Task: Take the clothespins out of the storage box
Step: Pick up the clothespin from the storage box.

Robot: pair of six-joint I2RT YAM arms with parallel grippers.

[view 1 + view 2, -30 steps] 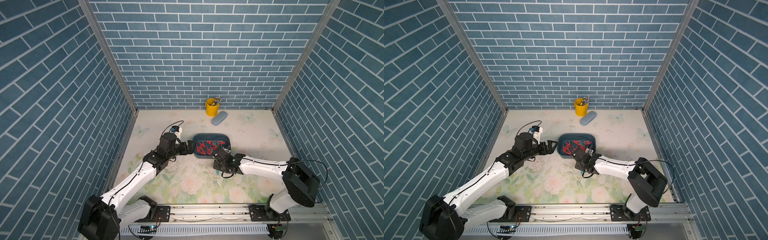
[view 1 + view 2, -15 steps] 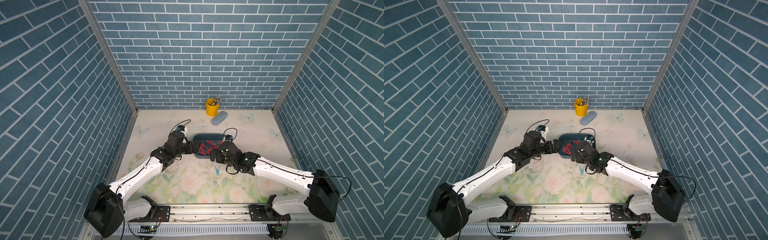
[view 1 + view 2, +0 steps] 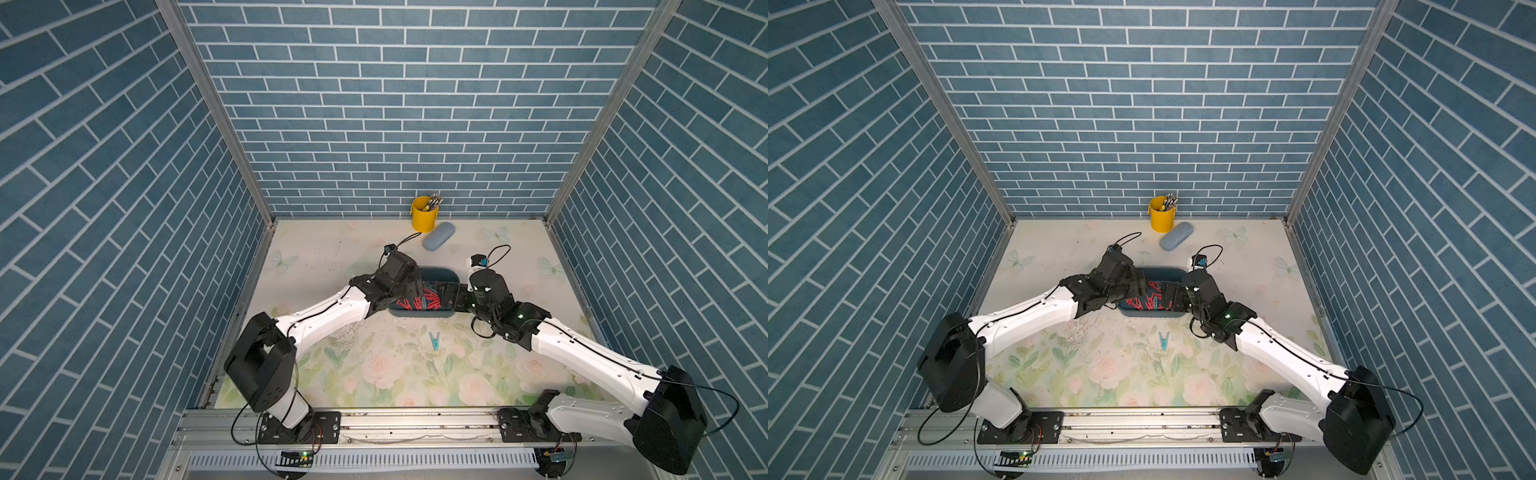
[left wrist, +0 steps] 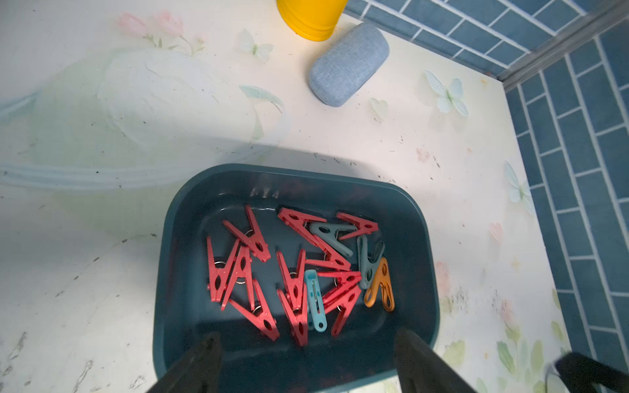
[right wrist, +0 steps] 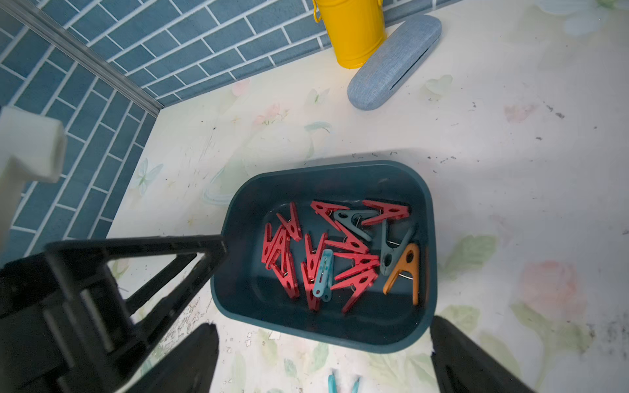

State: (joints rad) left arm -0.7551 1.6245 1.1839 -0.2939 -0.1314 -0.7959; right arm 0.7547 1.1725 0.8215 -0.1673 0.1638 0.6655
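Wide apart and empty at the left gripper [image 4: 308, 335], poised over one end of the storage box [image 4: 177, 258]. Likewise at the right gripper [image 5: 323, 323]: spread wide, gripping nothing, hovering at the box's opposite end. Under the right gripper, back from its fingertips, on the flowered table [image 3: 374, 365]: one teal clothespin [image 3: 434, 340] lying loose outside the box. Just ahead of both pairs of fingertips, inside the box: the clothespins [image 4: 296, 272] in a tangled heap, mostly red, with a light blue clip [image 4: 315, 299], two grey-teal ones and an orange clip [image 4: 379, 289] at the heap's edge. Farther ahead, well beyond the box: a blue-grey oblong case [image 4: 349, 64]. Just past it, against the brick-patterned wall [image 4: 476, 27]: a yellow bucket [image 4: 309, 17] holding grey pens [image 3: 434, 201].
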